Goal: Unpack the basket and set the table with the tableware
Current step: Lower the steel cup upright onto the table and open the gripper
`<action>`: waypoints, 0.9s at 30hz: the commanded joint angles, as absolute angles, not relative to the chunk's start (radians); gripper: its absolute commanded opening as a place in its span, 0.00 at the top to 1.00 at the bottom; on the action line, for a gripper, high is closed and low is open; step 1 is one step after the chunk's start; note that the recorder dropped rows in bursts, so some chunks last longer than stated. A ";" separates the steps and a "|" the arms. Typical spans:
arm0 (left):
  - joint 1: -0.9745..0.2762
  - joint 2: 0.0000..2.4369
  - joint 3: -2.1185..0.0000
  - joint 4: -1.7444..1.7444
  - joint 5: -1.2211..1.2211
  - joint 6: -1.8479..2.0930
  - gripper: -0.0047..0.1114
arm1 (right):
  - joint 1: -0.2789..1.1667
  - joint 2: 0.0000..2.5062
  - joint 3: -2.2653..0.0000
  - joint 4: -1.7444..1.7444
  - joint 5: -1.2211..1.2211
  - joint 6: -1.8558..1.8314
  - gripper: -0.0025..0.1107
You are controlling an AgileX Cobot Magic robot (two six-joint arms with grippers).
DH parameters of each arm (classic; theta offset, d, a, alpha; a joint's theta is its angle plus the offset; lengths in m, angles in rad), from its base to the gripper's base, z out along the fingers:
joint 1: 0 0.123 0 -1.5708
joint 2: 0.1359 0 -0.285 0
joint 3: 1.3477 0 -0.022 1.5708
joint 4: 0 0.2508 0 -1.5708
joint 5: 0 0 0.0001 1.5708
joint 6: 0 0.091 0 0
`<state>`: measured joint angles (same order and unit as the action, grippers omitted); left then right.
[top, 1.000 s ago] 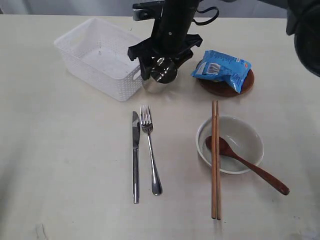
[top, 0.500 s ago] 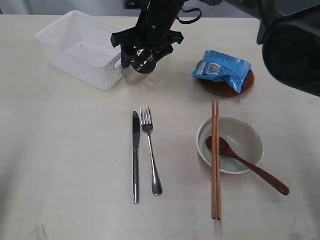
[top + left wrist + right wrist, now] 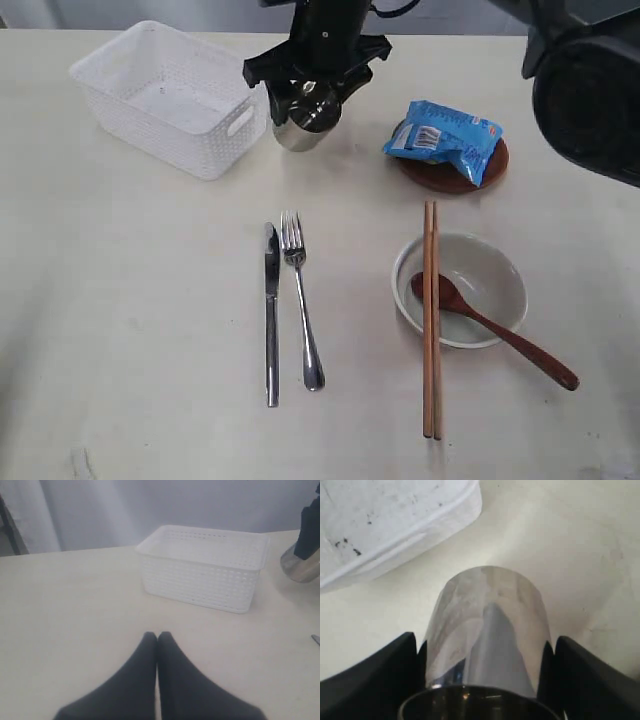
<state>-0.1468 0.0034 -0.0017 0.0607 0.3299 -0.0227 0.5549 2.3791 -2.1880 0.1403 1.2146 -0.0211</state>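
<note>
One shiny steel cup (image 3: 299, 136) beside perforated basket (image 3: 196, 152)

Staged lab setup — pale curtain (image 3: 200, 500) behind table (image 3: 75, 580).

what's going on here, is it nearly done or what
The right claw grips a steel cup right beside the white basket, which looks empty. The left claw is shut, over a bare part of the table. The rest is laid out: knife and fork side by side, chopsticks across the bowl, the spoon resting in it, and a blue snack packet on the wooden plate. The cup seems to be the last piece to place.
</note>
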 commanded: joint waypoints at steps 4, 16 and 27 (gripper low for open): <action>-0.153 0.000 0.000 0.056 0.320 -0.022 0.96 | 0.561 2.221 -2.059 0.006 1.221 0.000 0.98; -0.153 0.000 0.000 0.056 0.320 -0.022 0.96 | 0.561 2.202 -1.882 0.032 1.221 0.000 0.98; -0.153 0.000 0.000 0.056 0.320 -0.022 0.96 | 0.561 2.260 -1.882 0.051 1.221 -0.012 0.98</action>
